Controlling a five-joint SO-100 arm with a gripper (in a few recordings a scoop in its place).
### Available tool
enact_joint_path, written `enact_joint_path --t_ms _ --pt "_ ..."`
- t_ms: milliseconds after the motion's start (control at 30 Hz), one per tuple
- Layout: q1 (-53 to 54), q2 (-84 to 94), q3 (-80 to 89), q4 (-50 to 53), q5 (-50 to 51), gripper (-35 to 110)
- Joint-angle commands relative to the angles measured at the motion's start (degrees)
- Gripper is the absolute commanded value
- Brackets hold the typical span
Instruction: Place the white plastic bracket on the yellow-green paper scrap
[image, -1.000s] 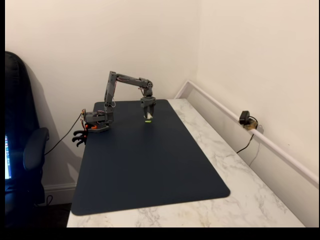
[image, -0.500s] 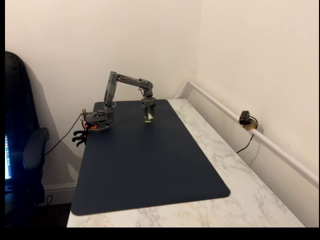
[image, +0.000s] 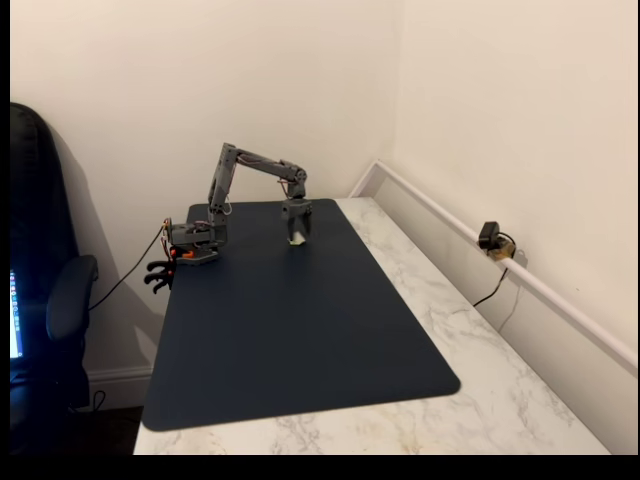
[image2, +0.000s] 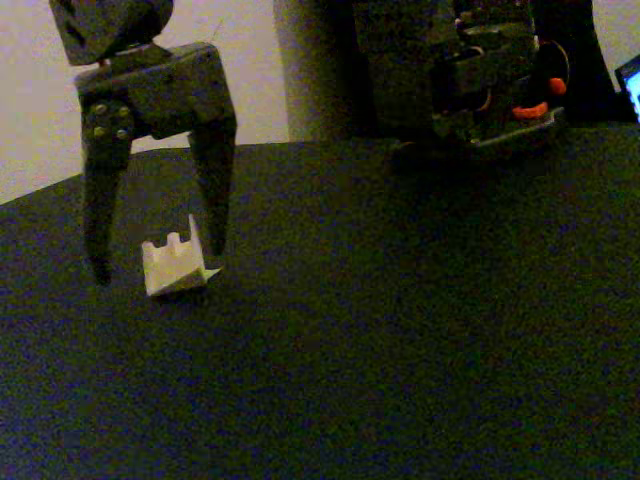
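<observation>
Close in, the white plastic bracket (image2: 174, 266) sits on the yellow-green paper scrap right between the spread fingers of the gripper (image2: 155, 265), nothing pinching it. So it lies straight below the tool. Can barely make out the yellow-green paper scrap underneath.

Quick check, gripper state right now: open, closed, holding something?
Gripper: open, holding nothing; its fingers straddle the white plastic bracket, which sits on the yellow-green paper scrap.
</observation>
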Motion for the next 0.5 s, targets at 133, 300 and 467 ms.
enact_joint_path --t_ms 133,300,467 --pt "-1.0 14.5 -1.1 7.3 2.2 34" --pt "-3.0 23.9 -2.1 11.7 2.7 6" --pt "-7.3 29.9 -0.8 11.3 3.9 0"
